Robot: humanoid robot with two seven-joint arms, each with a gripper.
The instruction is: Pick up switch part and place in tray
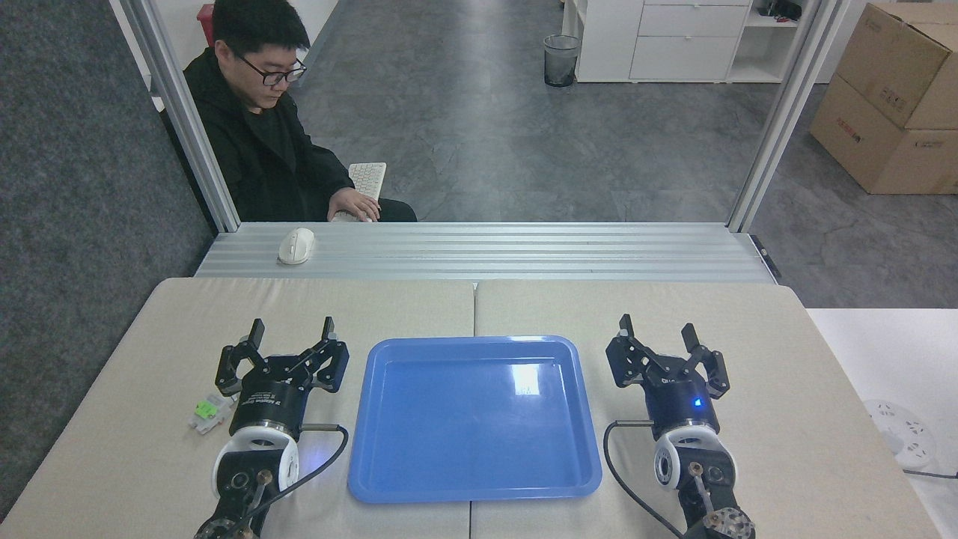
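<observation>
Leftmost, the switch part (209, 412) — white body, bright green patch, lying flat on the beige surface (793, 359), just left of the left arm's wrist and partly tucked behind it. Neck and cap not clearly made out from here. Left gripper (292, 335) ahead of the part, jaws spread wide, nothing held. Tray (475, 415) centre, glossy blue, empty, well apart from the part with the left arm between. Right gripper (657, 334) beyond the tray's right rim, jaws likewise wide and empty. Past the far edge: a person seated, hand on a keyboard (367, 180); a white mouse (296, 245) on the metal ledge.

Pick not yet begun, by the look of it. Risks from here:
- Part sits behind the jaws, beside the wrist — pulling back to reach it could sweep it with the arm body and knock it toward the left edge.
- Small and lying low; a shallow descent may pinch one corner and flick it away.
- Smooth neck may slip if gripped there.
- Glossy tray floor: a high release likely means a bounce or skid.
</observation>
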